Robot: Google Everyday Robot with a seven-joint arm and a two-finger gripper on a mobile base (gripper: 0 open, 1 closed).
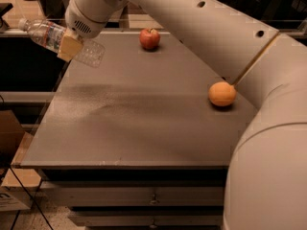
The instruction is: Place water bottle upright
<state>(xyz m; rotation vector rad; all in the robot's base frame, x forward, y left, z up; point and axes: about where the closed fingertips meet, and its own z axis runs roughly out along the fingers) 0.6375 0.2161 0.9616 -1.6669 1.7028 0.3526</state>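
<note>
Water bottle (46, 33) in pincer (70, 46), table's (144, 128) far-left

Gripper (70, 46) at the 10 o'clock corner of the table (144, 123), fingers clamped around the water bottle (47, 34), which is tilted with its cap toward 10 o'clock. Apple (149, 38) at 12 o'clock; orange (222, 94) at 3 o'clock.

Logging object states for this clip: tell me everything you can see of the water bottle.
The water bottle is small and made of clear crinkled plastic, with a white cap and a whitish label band bearing red and blue marks. It is not upright: it is tilted steeply, cap up to the left and base lower to the right. The end effector is shut on its middle, holding it in the air over the far left edge of the table. Nothing else touches it.
</note>
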